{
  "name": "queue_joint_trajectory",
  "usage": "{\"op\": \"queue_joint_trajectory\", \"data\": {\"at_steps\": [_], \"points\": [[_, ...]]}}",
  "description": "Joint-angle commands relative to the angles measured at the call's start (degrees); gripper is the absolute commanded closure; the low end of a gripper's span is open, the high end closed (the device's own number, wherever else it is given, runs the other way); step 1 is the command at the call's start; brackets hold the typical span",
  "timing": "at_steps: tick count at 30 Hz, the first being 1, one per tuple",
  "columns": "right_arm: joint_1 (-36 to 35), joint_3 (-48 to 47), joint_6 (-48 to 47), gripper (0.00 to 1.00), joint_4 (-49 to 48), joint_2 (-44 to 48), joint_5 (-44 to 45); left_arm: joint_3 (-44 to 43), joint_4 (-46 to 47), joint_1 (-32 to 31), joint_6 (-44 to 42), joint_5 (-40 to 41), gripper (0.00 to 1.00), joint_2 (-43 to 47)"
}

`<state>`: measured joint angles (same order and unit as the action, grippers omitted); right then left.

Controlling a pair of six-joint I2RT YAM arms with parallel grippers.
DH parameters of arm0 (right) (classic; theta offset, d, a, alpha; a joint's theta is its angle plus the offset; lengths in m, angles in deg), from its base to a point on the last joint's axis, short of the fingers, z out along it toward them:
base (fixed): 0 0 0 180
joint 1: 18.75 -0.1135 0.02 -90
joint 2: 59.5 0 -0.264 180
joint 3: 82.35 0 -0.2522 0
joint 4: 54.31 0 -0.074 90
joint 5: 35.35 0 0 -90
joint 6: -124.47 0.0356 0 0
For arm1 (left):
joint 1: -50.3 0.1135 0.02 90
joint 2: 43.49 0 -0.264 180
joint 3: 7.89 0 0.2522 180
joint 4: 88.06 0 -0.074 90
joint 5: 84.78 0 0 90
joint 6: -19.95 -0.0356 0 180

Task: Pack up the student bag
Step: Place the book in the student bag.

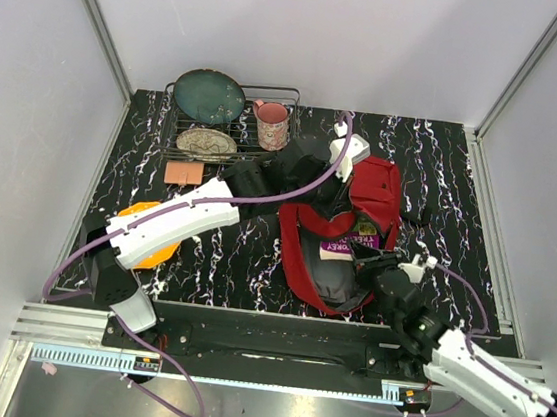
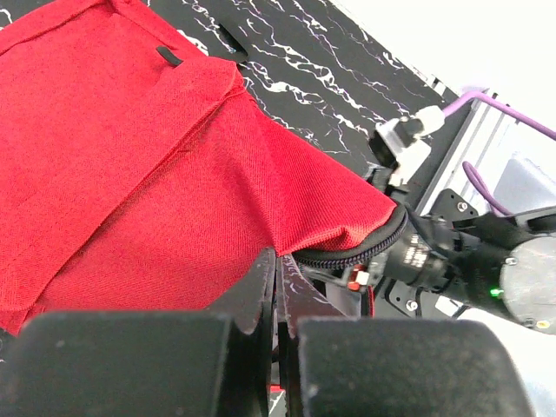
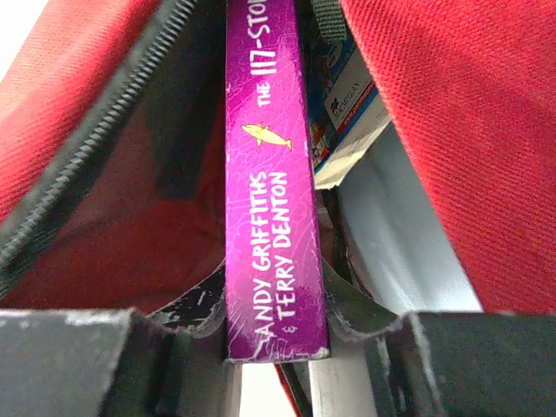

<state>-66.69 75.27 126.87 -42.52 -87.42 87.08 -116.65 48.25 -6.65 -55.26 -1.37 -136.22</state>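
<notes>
surface: black marbled table | on it: student bag, wire rack, tan pad, orange dish

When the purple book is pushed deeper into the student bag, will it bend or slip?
The purple book is probably stiff: its thick spine runs straight where the right gripper clamps it. Its cover looks glossy, so it may slip somewhat. The student bag is soft, folded fabric, so its opening will likely sag against the book.
</notes>
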Motion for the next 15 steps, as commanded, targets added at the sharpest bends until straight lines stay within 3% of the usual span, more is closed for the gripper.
{"op": "queue_joint_trajectory", "data": {"at_steps": [1,6,13,15], "points": [[0.2,-5.0,2.5,1.0,-23.0,-12.4,2.0,-0.4,6.3,-0.3,1.9,-4.5,1.0,4.1],[2.1,-6.8,4.7,1.0,-28.3,-23.9,1.9,-0.3,4.3,0.0,0.3,-1.8,1.0,5.6],[8.3,-13.8,3.4,0.92,-19.8,-31.7,1.5,0.3,3.7,0.0,1.1,-7.7,1.0,6.8],[9.4,-14.5,3.6,0.93,-22.6,-35.6,1.3,0.3,3.8,0.1,1.2,-9.8,1.0,6.6]]}}
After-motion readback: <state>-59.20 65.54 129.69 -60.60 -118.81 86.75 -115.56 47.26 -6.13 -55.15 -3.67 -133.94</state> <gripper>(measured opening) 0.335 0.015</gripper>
